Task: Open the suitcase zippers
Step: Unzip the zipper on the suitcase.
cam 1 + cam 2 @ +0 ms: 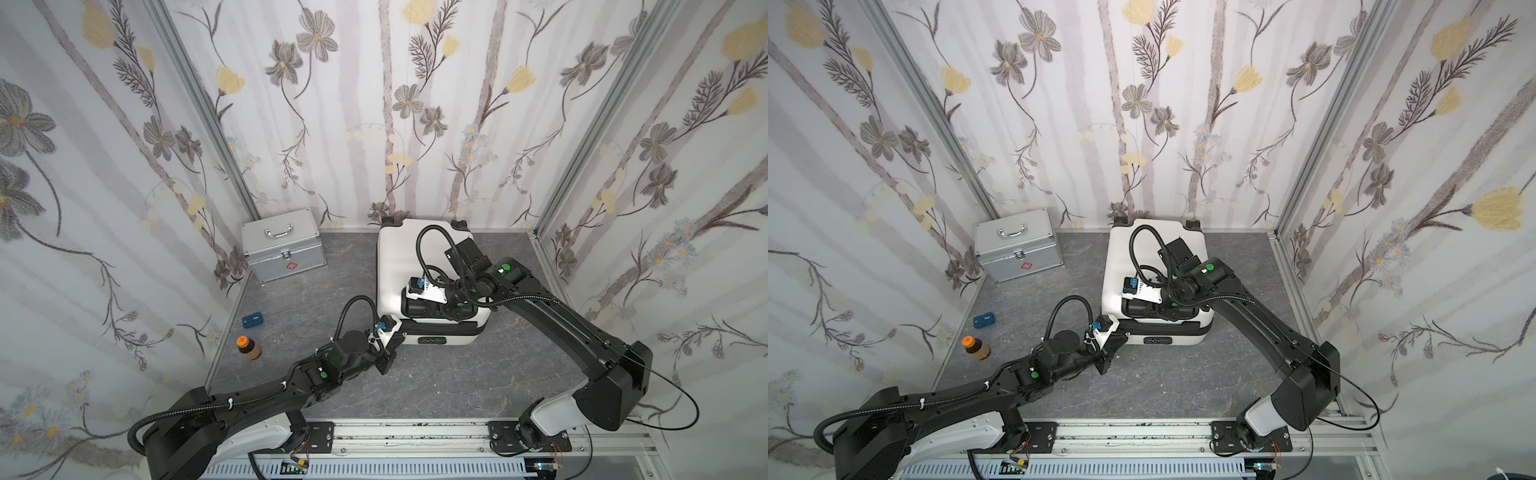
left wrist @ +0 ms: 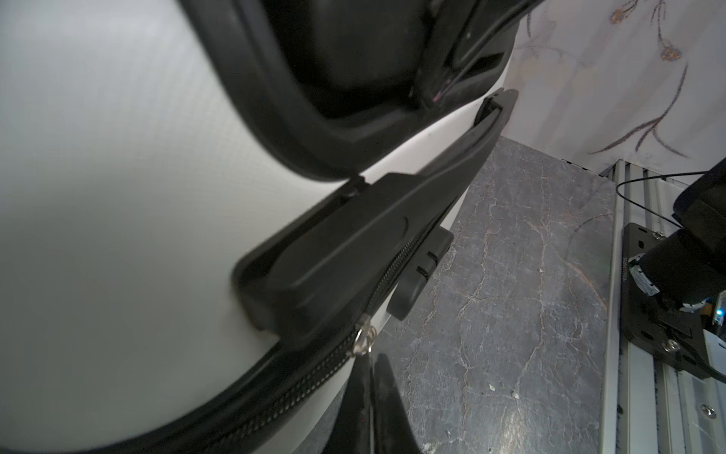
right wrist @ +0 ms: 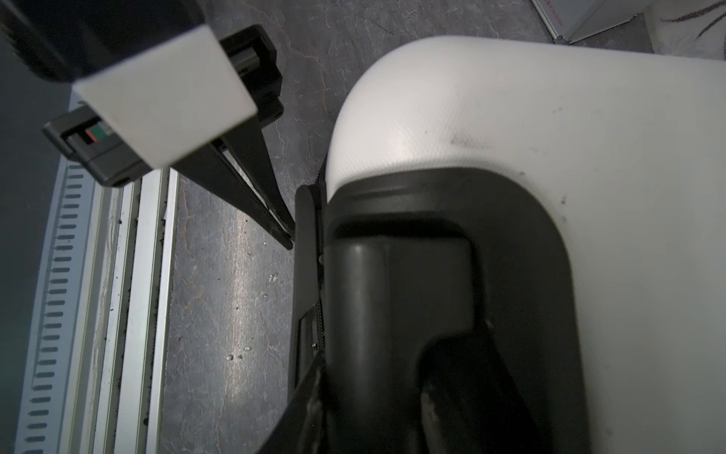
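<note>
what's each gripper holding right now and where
The left gripper pinches the zipper pull at the suitcase's near corner. The right gripper appears clamped across the black handle in its recess.

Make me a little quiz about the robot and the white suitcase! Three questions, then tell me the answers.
1. True or false: the suitcase stands upright on its wheels.
2. The left gripper has its jaws: A) wide open, B) shut on the zipper pull, C) out of sight.
3. Fill in: the cross on the silver case is ____.

Key
1. False: the suitcase lies flat.
2. B
3. red
</note>
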You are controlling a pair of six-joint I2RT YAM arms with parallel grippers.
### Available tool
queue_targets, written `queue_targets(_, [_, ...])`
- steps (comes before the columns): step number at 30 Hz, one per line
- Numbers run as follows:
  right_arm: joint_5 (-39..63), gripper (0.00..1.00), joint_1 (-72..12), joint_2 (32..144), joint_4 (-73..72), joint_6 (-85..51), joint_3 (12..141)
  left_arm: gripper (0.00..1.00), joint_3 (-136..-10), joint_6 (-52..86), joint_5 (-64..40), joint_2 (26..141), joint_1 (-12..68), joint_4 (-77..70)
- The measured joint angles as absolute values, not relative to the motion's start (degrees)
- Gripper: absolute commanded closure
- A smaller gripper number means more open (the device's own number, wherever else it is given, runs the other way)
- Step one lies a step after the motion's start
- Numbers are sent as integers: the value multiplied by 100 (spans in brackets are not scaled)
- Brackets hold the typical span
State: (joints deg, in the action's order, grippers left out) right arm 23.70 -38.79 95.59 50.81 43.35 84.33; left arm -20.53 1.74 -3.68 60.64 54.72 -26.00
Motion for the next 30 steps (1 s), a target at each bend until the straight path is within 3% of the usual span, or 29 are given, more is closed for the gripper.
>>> queue_targets(18, [2591, 100, -4351, 10210, 2189, 666, 8344, 100, -2180, 552, -139, 7415, 5961, -4362])
queue_targets(30, [1859, 100, -4801, 10864, 1273, -425, 8403, 100, -2646, 823, 281, 8794, 6386, -4915])
